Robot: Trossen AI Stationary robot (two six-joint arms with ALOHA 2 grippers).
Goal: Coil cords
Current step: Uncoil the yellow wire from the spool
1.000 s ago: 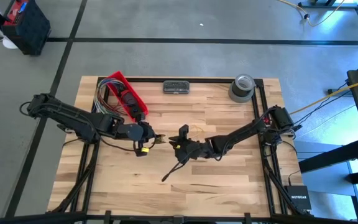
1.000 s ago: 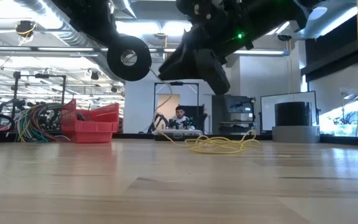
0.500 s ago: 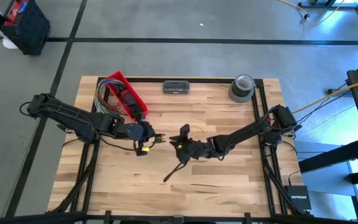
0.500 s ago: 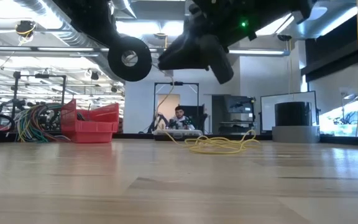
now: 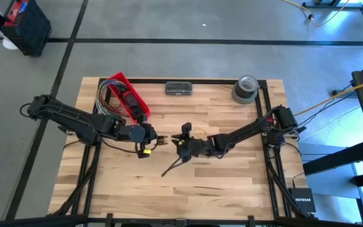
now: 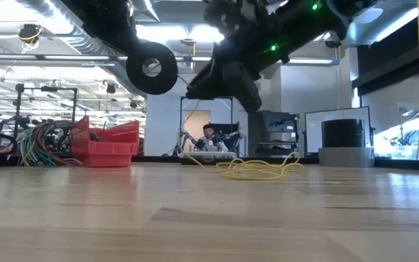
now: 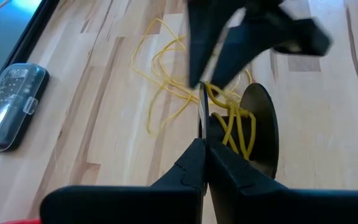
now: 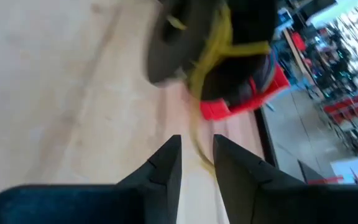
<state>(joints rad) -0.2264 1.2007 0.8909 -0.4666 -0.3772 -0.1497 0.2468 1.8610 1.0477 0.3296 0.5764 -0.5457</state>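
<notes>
A black spool (image 6: pixel 151 68) with two round flanges has thin yellow cord (image 7: pixel 235 124) wound on its core. My left gripper (image 5: pixel 159 140) is shut on it, above the table's middle. The rest of the cord (image 5: pixel 200 130) lies in loose loops on the wood, and also shows in the low view (image 6: pixel 257 169). My right gripper (image 5: pixel 183 141) hovers right next to the spool. Its fingers stand a narrow gap apart, and one strand of cord (image 8: pixel 199 149) runs from the spool (image 8: pixel 185 37) between them. My left gripper pinches the rim of the spool's near flange (image 7: pixel 202 112) between its two fingers, slanting down, from the table's left. The spool is lifted clear of the table with its flanges upright. My right gripper has the cord strand (image 8: pixel 197 140) between its fingers; whether they touch it, I cannot tell.
A red bin (image 5: pixel 128 94) with a bundle of multicoloured wires (image 5: pixel 106 101) stands at the far left. A grey case (image 5: pixel 180 88) and a roll of tape (image 5: pixel 246 88) sit at the far edge. A person (image 6: pixel 209 135) sits in the room beyond the table.
My right gripper has moved a little toward the table's far edge beside the spool and has turned about its wrist. My left gripper and the spool have stayed where they were.
</notes>
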